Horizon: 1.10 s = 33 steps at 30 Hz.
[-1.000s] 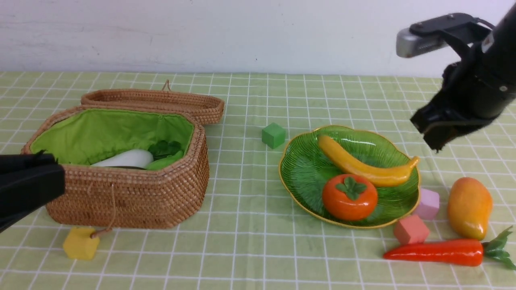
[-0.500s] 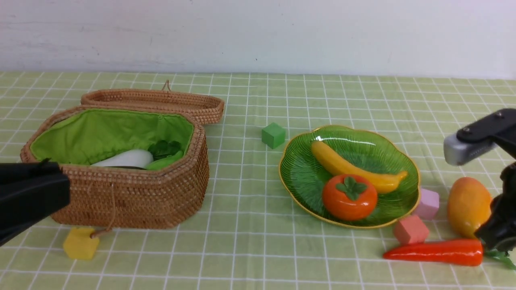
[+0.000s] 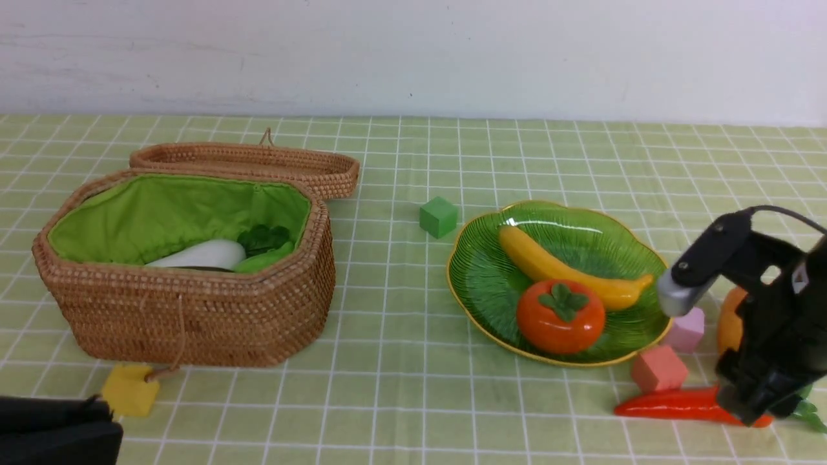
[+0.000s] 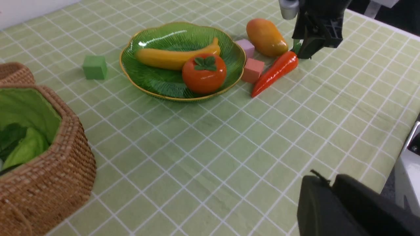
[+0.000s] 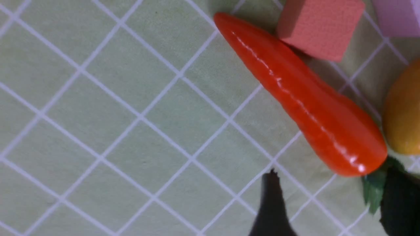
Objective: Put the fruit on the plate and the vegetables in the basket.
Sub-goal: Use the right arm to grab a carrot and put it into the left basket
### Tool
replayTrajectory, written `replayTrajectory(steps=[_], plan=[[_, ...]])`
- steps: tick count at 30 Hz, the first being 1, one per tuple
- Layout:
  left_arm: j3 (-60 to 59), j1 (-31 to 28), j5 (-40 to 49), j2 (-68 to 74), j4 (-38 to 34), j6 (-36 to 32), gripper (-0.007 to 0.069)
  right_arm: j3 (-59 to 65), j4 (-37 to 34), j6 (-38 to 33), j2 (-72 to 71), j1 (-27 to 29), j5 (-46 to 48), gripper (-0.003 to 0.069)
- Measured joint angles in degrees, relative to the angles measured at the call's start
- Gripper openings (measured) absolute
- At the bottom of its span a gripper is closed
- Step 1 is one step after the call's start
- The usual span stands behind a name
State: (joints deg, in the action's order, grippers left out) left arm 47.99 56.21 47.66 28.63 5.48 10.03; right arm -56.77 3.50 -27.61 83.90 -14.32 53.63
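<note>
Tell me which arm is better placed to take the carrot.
Right. The right gripper is open and low at the thick end of the carrot; the left gripper is shut, far off at the front left.

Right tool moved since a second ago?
Yes. The right tool dropped from above the plate's right rim to the carrot's leafy end, right of the plate.

The banana (image 3: 568,268) and persimmon (image 3: 559,316) lie on the green ribbed plate (image 3: 478,278), right. The mango (image 4: 265,36) sits just right of it, the carrot (image 3: 665,407) lying nearer. The open wicker basket (image 3: 207,316), left, holds a white radish (image 3: 197,255) and a green gourd (image 3: 261,260).
</note>
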Motion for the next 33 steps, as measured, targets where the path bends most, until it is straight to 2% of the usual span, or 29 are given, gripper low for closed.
replayTrajectory(steps=[2,5,11,16,22,29,33], plan=[[0.0,0.0,0.74,0.0,-0.15,0.0,0.0057,0.0,2.53,-4.7,3.16,0.0,-2.0,0.0545],[0.0,0.0,0.74,0.0,-0.32,0.0,0.0057,0.0,5.62,-8.86,6.55,0.0,-3.14,0.0575],[0.0,0.0,0.79,0.0,-0.39,0.0,0.0059,-0.05,10.9,-13.65,13.42,0.39,-4.73,0.0584],[0.0,0.0,0.84,0.0,-0.39,0.0,0.0059,-0.05,11.4,-15.19,17.38,2.14,-5.78,0.0584],[0.0,0.0,0.8,0.0,-0.43,0.0,0.0059,-0.52,10.81,-18.17,18.39,2.8,-6.31,0.0532],[0.0,0.0,0.66,0.0,-0.56,0.0,0.0059,-0.75,8.69,-21.42,19.03,2.8,-5.53,0.0404],[0.0,0.0,0.66,0.0,-0.56,0.0,0.0059,-0.92,8.24,-21.42,19.03,2.8,-5.33,0.0403]])
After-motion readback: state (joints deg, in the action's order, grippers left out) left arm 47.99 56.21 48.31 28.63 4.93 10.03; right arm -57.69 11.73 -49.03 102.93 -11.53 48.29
